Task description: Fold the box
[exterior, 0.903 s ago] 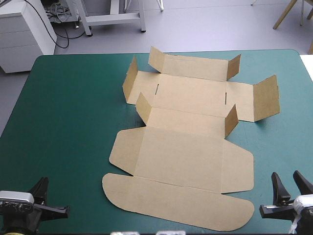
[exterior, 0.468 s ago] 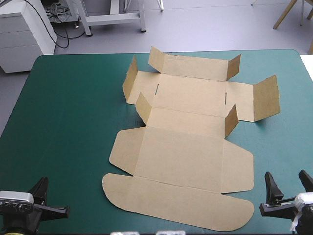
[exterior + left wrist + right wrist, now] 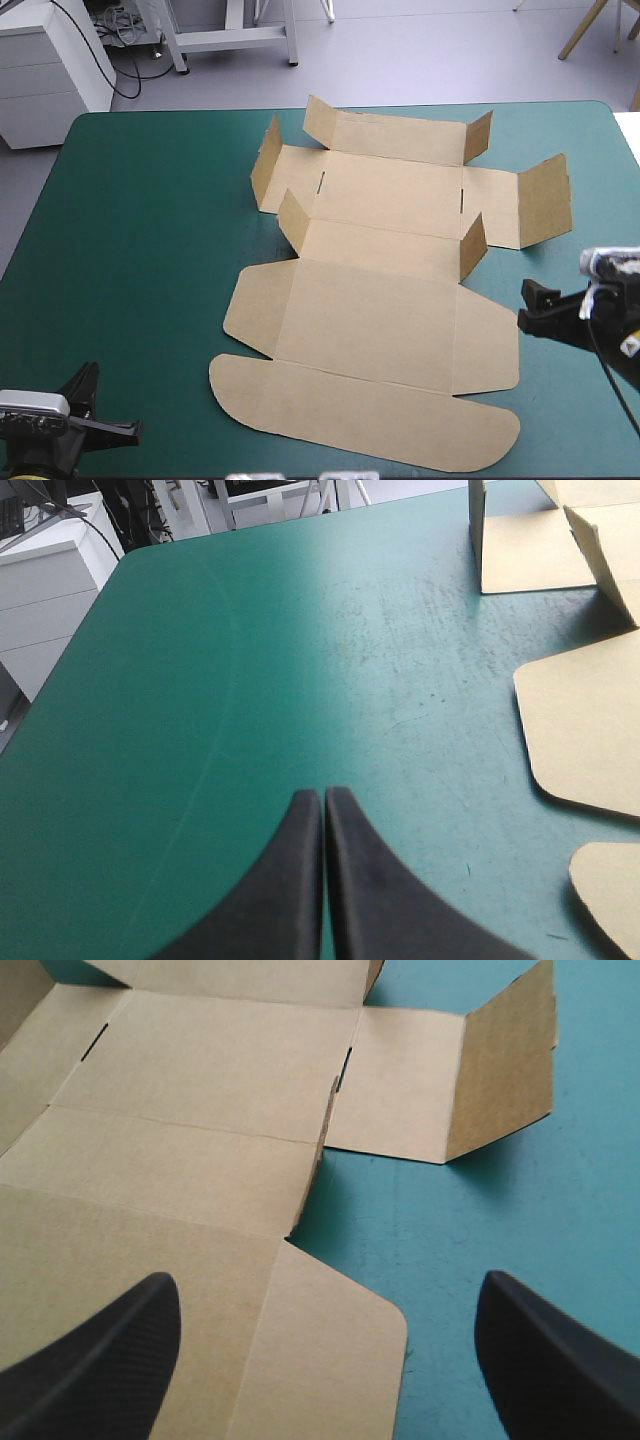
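box [image 3: 380, 320]: plain brown board, no print; raised flaps at 12 and 3 o'clock a darker brown.
table cover [image 3: 140, 220]: uniform teal-green, faint pale scuffs.
left gripper [image 3: 323, 795]: black fingers.
right gripper [image 3: 327, 1280]: black fingers.

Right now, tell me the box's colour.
The box is plain brown, no print; clearest in the high view.

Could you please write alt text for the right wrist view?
The right gripper, its fingers wide open, hangs over the right side of the box, a brown board sheet lying mostly flat on the teal-green cover with some flaps raised.
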You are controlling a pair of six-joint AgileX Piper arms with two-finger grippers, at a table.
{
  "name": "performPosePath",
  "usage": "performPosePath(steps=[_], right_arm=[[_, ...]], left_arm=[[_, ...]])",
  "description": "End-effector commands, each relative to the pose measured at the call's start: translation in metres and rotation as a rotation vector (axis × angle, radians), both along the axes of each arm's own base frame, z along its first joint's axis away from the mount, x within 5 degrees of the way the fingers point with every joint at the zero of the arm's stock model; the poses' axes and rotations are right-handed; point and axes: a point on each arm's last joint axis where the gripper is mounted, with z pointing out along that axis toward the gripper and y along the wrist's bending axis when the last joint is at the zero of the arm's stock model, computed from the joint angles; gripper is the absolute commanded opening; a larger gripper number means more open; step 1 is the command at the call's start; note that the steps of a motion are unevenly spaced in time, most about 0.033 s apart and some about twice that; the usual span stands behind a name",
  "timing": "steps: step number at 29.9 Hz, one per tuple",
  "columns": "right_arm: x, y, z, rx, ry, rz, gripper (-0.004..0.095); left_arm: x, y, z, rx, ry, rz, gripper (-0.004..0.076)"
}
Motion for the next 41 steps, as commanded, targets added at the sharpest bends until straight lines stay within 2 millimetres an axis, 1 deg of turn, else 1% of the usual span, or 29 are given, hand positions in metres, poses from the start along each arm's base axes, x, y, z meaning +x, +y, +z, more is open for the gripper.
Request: performPosePath(steps=[1,5,8,13,16,19,23,25,28,32,36,39,41], right_arm=[[0.037,0.004,0.023,0.034,0.027,0.036,0.0744],[0.079,0.01,0.028,0.082,0.101,0.099,0.0744],[0.109,0.011,0.022,0.093,0.177,0.112,0.0743],[0.161,0.012,-0.002,0.106,0.355,0.121,0.0743],[0.187,0.012,-0.015,0.115,0.433,0.121,0.0742],[0.209,0.015,-0.029,0.103,0.483,0.126,0.0742],[0.233,0.021,-0.048,0.091,0.554,0.147,0.0742],[0.243,0.025,-0.06,0.07,0.605,0.162,0.0743],[0.252,0.031,-0.077,0.042,0.682,0.183,0.0744],[0.259,0.032,-0.095,0.034,0.755,0.188,0.0744],[0.261,0.031,-0.1,0.025,0.768,0.186,0.0744],[0.262,0.031,-0.1,0.025,0.762,0.185,0.0741],[0.263,0.03,-0.102,0.026,0.769,0.174,0.0716]], left_arm=[[-0.004,-0.001,0.014,-0.013,-0.115,-0.01,-0.001],[-0.004,-0.001,0.014,-0.013,-0.115,-0.01,-0.001],[-0.004,-0.001,0.014,-0.013,-0.115,-0.01,-0.001],[-0.004,-0.001,0.014,-0.017,-0.114,-0.009,-0.001],[-0.004,-0.001,0.014,-0.017,-0.114,-0.009,-0.001],[-0.004,-0.001,0.014,-0.019,-0.114,-0.009,-0.001],[-0.004,-0.001,0.014,-0.017,-0.114,-0.009,-0.001],[-0.004,-0.001,0.014,-0.017,-0.114,-0.009,-0.001],[-0.004,-0.001,0.014,-0.017,-0.114,-0.009,-0.001],[-0.004,-0.001,0.014,-0.017,-0.114,-0.009,-0.001],[-0.004,-0.001,0.014,-0.017,-0.114,-0.009,-0.001],[-0.004,-0.001,0.014,-0.017,-0.114,-0.009,-0.001],[-0.004,-0.001,0.014,-0.017,-0.114,-0.009,-0.001]])
